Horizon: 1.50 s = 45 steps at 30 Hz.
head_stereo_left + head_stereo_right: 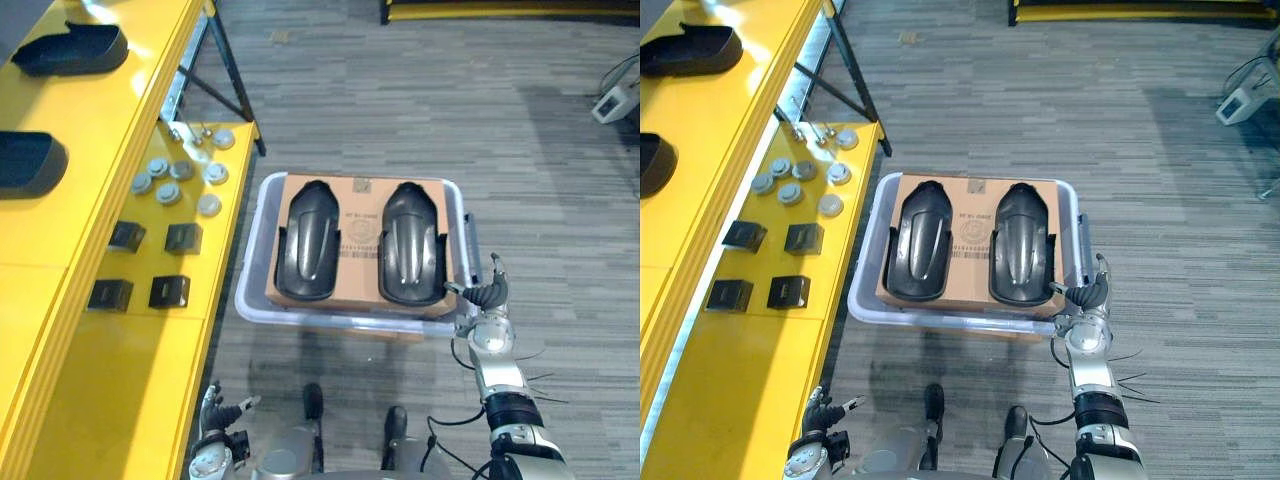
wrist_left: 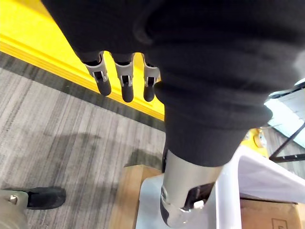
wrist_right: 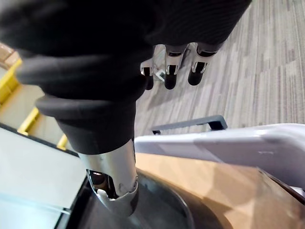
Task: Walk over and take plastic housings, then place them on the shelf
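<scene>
Two black plastic housings lie side by side on a cardboard sheet [image 1: 358,232] in a pale bin [image 1: 340,322] on the floor: the left housing [image 1: 308,240] and the right housing [image 1: 412,243]. My right hand [image 1: 489,296] hovers at the bin's near right corner, open. In the right wrist view its thumb [image 3: 113,191] reaches over the right housing [image 3: 157,210] while its fingers [image 3: 171,76] point past the bin rim [image 3: 214,143]. My left hand [image 1: 214,452] hangs low by the yellow shelf [image 1: 120,400], its fingers [image 2: 125,81] relaxed, holding nothing.
The shelf's upper tier holds two more black housings [image 1: 72,50] [image 1: 25,162]. Its lower tier carries several grey discs [image 1: 180,176] and small black blocks [image 1: 150,266]. A dark stand leg [image 1: 232,72] rises behind the bin. A white device [image 1: 612,102] sits far right.
</scene>
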Motion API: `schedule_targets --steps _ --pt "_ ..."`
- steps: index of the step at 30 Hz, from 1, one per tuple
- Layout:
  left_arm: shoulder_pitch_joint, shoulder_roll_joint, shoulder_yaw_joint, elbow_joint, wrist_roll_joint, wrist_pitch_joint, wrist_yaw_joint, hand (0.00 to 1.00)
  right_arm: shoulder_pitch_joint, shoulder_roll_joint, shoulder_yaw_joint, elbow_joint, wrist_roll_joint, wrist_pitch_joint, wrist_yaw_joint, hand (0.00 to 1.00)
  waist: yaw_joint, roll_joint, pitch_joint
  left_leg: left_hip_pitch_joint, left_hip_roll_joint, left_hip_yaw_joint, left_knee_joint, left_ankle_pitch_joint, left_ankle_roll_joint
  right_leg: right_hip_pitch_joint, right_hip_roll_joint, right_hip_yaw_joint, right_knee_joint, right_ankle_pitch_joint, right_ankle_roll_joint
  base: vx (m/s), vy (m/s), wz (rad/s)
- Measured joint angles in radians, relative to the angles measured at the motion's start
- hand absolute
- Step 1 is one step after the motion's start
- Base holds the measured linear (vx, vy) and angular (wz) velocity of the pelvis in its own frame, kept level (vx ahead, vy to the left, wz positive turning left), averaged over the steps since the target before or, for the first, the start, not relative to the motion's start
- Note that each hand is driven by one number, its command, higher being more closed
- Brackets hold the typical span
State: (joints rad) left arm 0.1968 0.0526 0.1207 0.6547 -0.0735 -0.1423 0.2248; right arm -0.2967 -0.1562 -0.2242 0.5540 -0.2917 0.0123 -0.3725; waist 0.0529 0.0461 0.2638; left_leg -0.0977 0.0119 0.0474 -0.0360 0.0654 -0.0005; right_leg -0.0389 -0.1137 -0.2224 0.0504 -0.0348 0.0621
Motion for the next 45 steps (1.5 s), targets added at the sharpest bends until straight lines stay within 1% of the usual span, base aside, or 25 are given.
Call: schedule_targets --steps 2,4,5,8,11,13,16,19,21,25,29,31,34,35,36,37,38,39,40,41,43,45 --pt "-0.013 -0.003 -0.001 -0.001 -0.006 0.000 0.001 0.00 -0.035 0.000 -0.002 0.048 -0.018 0.016 -0.007 0.00 0.016 0.004 0.027 -0.003 -0.001 -0.004 0.000 0.005 0.000 -0.002 0.000 -0.001 0.000 0.004 0.002 -0.08 0.019 0.12" --pt "-0.022 -0.008 -0.005 -0.003 -0.013 -0.001 0.005 0.00 -0.071 0.001 -0.002 0.097 -0.026 0.034 -0.024 0.00 0.018 0.011 0.035 -0.023 -0.003 -0.019 -0.002 0.015 -0.003 -0.017 -0.001 -0.014 0.002 0.005 0.002 -0.06 0.013 0.16" --pt "-0.022 -0.010 -0.012 -0.016 -0.019 -0.002 0.014 0.00 -0.103 0.000 -0.004 0.127 -0.028 0.042 -0.030 1.00 0.018 0.016 0.046 -0.033 -0.003 -0.022 -0.002 0.021 -0.001 -0.026 -0.002 -0.017 0.002 0.009 0.001 -0.03 0.010 0.09" --pt "-0.025 -0.010 -0.039 -0.019 -0.035 -0.020 0.030 0.00 -0.192 -0.005 -0.014 0.191 -0.033 0.062 -0.047 1.00 0.020 0.028 0.077 -0.047 -0.004 -0.022 -0.002 0.028 0.002 -0.039 -0.001 -0.017 0.001 0.016 -0.002 -0.03 0.009 0.01" --pt "-0.031 -0.011 -0.044 -0.019 -0.043 -0.021 0.040 0.00 -0.230 -0.012 -0.023 0.215 -0.032 0.073 -0.084 1.00 0.020 0.029 0.094 -0.048 -0.005 -0.022 -0.002 0.028 0.002 -0.040 -0.001 -0.017 0.001 0.016 -0.002 0.00 0.000 0.00" --pt "-0.040 -0.011 -0.049 -0.018 -0.052 -0.022 0.042 0.00 -0.249 -0.022 -0.047 0.219 -0.030 0.074 -0.089 1.00 0.020 0.030 0.095 -0.057 -0.005 -0.021 -0.003 0.028 0.002 -0.050 -0.001 -0.016 0.001 0.016 -0.002 0.00 0.000 0.00" --pt "-0.058 -0.011 -0.055 -0.017 -0.067 -0.023 0.043 0.00 -0.259 -0.045 -0.050 0.219 -0.019 0.074 -0.092 1.00 0.018 0.029 0.097 -0.061 -0.004 -0.020 -0.002 0.028 0.002 -0.055 -0.001 -0.015 0.001 0.016 -0.003 0.01 -0.004 -0.01" --pt "-0.063 -0.010 -0.072 -0.018 -0.072 -0.024 0.042 0.00 -0.255 -0.050 -0.051 0.216 -0.019 0.073 -0.091 1.00 0.017 0.029 0.097 -0.059 -0.004 -0.019 -0.003 0.028 0.002 -0.054 0.000 -0.010 0.000 0.016 -0.003 0.02 -0.012 -0.05" --pt "-0.062 -0.014 -0.077 -0.018 -0.072 -0.023 0.040 0.00 -0.222 -0.049 -0.052 0.183 -0.020 0.075 -0.090 1.00 0.018 0.029 0.097 -0.047 -0.002 -0.017 -0.007 0.028 0.002 -0.048 0.000 -0.002 0.000 0.016 -0.003 0.01 -0.014 -0.09" --pt "-0.061 -0.013 -0.077 -0.023 -0.071 -0.021 0.038 0.00 -0.114 -0.043 -0.054 0.054 -0.025 0.078 -0.086 1.00 0.016 0.027 0.096 -0.018 -0.002 -0.015 -0.020 0.027 0.001 -0.027 0.000 0.004 0.001 0.016 -0.003 0.00 -0.001 -0.02" --pt "-0.058 -0.013 -0.077 -0.075 -0.069 -0.019 0.035 0.00 -0.019 -0.043 -0.080 -0.093 -0.046 0.081 -0.090 1.00 0.013 0.025 0.095 0.005 -0.003 -0.012 -0.029 0.028 0.001 -0.015 -0.002 0.012 0.005 0.016 -0.002 -0.03 0.010 -0.06" --pt "-0.056 -0.013 -0.080 -0.118 -0.067 -0.019 0.034 0.00 0.013 -0.043 -0.091 -0.161 -0.078 0.082 -0.108 1.00 0.007 0.022 0.092 0.011 -0.003 -0.008 -0.031 0.028 0.001 -0.015 -0.002 0.019 0.009 0.016 -0.002 -0.03 0.005 -0.08" --pt "-0.022 -0.013 -0.089 -0.233 -0.059 -0.018 0.021 0.00 0.036 -0.035 -0.095 -0.239 -0.116 0.083 -0.117 1.00 -0.013 0.010 0.071 0.020 -0.001 0.001 -0.037 0.028 0.000 -0.015 -0.002 0.031 0.011 0.014 0.000 0.00 -0.002 -0.10" --pt "-0.015 -0.014 -0.103 -0.285 -0.057 -0.018 0.018 0.00 0.055 -0.032 -0.095 -0.287 -0.130 0.083 -0.126 1.00 -0.017 0.008 0.057 0.021 0.002 0.003 -0.039 0.028 0.000 -0.016 -0.001 0.033 0.011 0.014 0.001 0.03 -0.013 -0.09" --pt "-0.015 -0.014 -0.104 -0.288 -0.056 -0.018 0.018 0.00 0.055 -0.032 -0.095 -0.290 -0.131 0.083 -0.127 1.00 -0.017 0.008 0.057 0.021 0.002 0.003 -0.039 0.028 0.000 -0.016 -0.001 0.033 0.011 0.014 0.001 0.04 -0.019 -0.03" --pt "-0.015 -0.015 -0.126 -0.367 -0.049 -0.019 0.020 0.00 0.072 -0.022 -0.093 -0.352 -0.153 0.083 -0.141 1.00 -0.022 0.004 0.037 0.027 0.004 0.003 -0.043 0.028 0.000 -0.012 0.000 0.033 0.011 0.012 0.003 0.03 -0.016 0.01" --pt "-0.016 -0.016 -0.136 -0.410 -0.049 -0.020 0.021 0.00 0.072 -0.013 -0.089 -0.380 -0.156 0.083 -0.148 1.00 -0.032 0.001 0.028 0.030 0.003 0.002 -0.043 0.028 0.000 -0.008 0.000 0.031 0.011 0.011 0.004 0.04 -0.009 0.06" --pt "-0.018 -0.026 -0.143 -0.474 -0.049 -0.021 0.023 0.00 0.074 0.004 -0.077 -0.426 -0.177 0.083 -0.153 1.00 -0.041 -0.001 0.024 0.039 0.000 -0.004 -0.045 0.028 0.000 0.004 0.000 0.025 0.009 0.008 0.008 0.03 -0.004 0.08" --pt "-0.020 -0.031 -0.151 -0.508 -0.049 -0.021 0.026 0.00 0.078 0.010 -0.072 -0.453 -0.187 0.083 -0.154 1.00 -0.042 -0.001 0.022 0.045 0.000 -0.004 -0.048 0.028 0.000 0.009 0.000 0.025 0.009 0.007 0.010 0.03 -0.005 0.09" --pt "-0.023 -0.044 -0.176 -0.591 -0.049 -0.025 0.036 0.00 0.093 0.021 -0.061 -0.512 -0.201 0.081 -0.156 1.00 -0.042 0.000 0.015 0.058 0.000 -0.007 -0.053 0.028 0.000 0.023 -0.001 0.021 0.007 0.005 0.010 0.01 -0.006 0.07" --pt "-0.028 -0.053 -0.209 -0.652 -0.049 -0.031 0.046 0.00 0.108 0.038 -0.029 -0.561 -0.223 0.080 -0.157 1.00 -0.044 0.000 -0.006 0.058 -0.002 -0.014 -0.055 0.028 0.000 0.027 -0.001 0.013 0.002 0.003 0.010 0.02 -0.005 0.12" --pt "-0.060 -0.064 -0.263 -0.707 -0.041 -0.039 0.068 0.00 0.112 0.067 0.027 -0.611 -0.243 0.079 -0.161 1.00 -0.048 0.000 -0.035 0.062 -0.003 -0.022 -0.056 0.028 0.000 0.037 -0.002 0.003 -0.001 0.001 0.011 0.03 -0.005 0.11"
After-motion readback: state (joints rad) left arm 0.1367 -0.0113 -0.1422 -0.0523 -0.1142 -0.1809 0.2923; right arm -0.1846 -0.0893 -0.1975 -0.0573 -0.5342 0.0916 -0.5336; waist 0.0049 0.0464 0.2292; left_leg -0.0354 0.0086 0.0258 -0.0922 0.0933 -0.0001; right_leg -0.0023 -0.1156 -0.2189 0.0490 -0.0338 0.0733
